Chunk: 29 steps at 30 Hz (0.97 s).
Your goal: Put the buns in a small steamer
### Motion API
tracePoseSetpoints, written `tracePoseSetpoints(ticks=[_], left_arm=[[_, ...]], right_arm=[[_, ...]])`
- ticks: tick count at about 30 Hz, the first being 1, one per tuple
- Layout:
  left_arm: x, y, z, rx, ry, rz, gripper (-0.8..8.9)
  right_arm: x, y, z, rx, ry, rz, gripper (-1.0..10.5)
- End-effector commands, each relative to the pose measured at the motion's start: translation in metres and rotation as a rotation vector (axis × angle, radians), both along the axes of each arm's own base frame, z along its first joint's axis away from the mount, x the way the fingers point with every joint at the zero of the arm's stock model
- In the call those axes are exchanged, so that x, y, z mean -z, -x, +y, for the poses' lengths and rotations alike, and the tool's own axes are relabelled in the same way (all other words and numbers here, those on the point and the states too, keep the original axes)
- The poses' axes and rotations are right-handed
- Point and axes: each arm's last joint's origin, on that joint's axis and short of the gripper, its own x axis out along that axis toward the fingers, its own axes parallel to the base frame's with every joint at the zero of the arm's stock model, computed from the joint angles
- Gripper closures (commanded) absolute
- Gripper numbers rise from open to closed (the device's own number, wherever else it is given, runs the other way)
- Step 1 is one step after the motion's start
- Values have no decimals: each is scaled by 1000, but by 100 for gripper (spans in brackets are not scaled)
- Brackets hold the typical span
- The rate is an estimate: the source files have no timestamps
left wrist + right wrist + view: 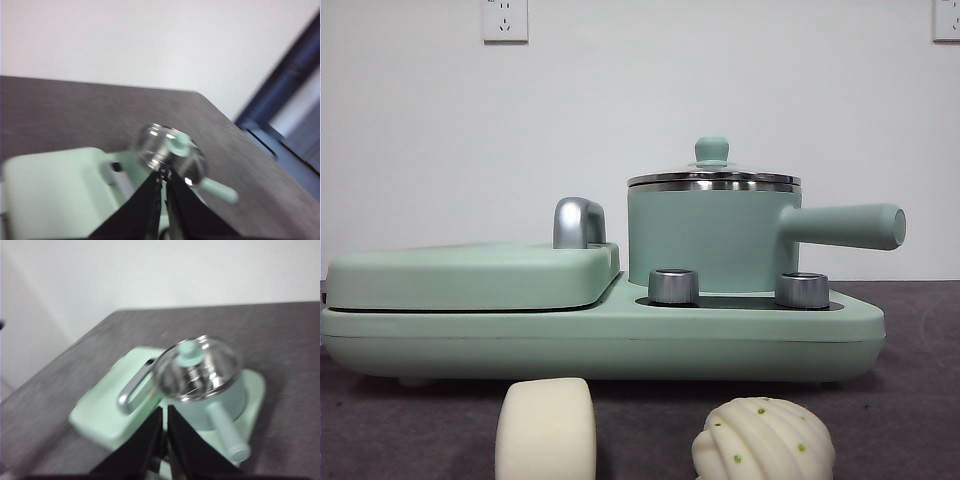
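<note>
The smooth blocky bun and the ridged round bun with green dots lie on the table in front of the cooker. The small steamer, a mint-green pot with a long side handle, stands on the cooker's right side with its glass lid on. It also shows in the left wrist view and the right wrist view. My left gripper is shut and empty, high above the cooker. My right gripper is shut and empty, also high above it. Neither arm shows in the front view.
The mint-green cooker base carries a wide flat hinged griddle lid with a steel handle on its left, and two steel knobs in front of the pot. A dark table edge shows beyond the cooker.
</note>
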Motion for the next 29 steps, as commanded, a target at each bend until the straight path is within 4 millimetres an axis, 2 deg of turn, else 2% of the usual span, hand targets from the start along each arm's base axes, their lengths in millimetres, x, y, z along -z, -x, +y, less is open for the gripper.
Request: tracePoseSetpoints(ticks=[1, 5, 10, 13, 14, 15, 18, 20, 23, 29], left_arm=[[-16, -5, -5, 89, -42, -24, 798], [-24, -11, -12, 163, -80, -8, 796], [-21, -15, -19, 208, -115, 5, 792], [-17, -19, -20, 215, -131, 32, 759], [-16, -20, -21, 216, -132, 43, 716], [-15, -22, -21, 216, -134, 52, 659], [-11, -27, -22, 218, -138, 82, 422], [-9, -30, -23, 219, -140, 97, 333], [-6, -34, -25, 220, -140, 116, 321], [-6, -36, -25, 219, -139, 109, 322]], right_arm=[[-13, -5, 2, -86, 75, -40, 934], [-21, -10, 3, -130, 84, -32, 934], [-22, -12, 3, -133, 90, -40, 934], [-21, -11, 3, -133, 90, -35, 932], [-21, -11, 3, -133, 90, -35, 928], [-21, -11, 3, -134, 90, -34, 906], [-21, -11, 3, -133, 89, -32, 730], [-21, -12, 3, -133, 90, -33, 580], [-21, -12, 3, -133, 90, -33, 468], [-21, -11, 3, -134, 89, -34, 460]])
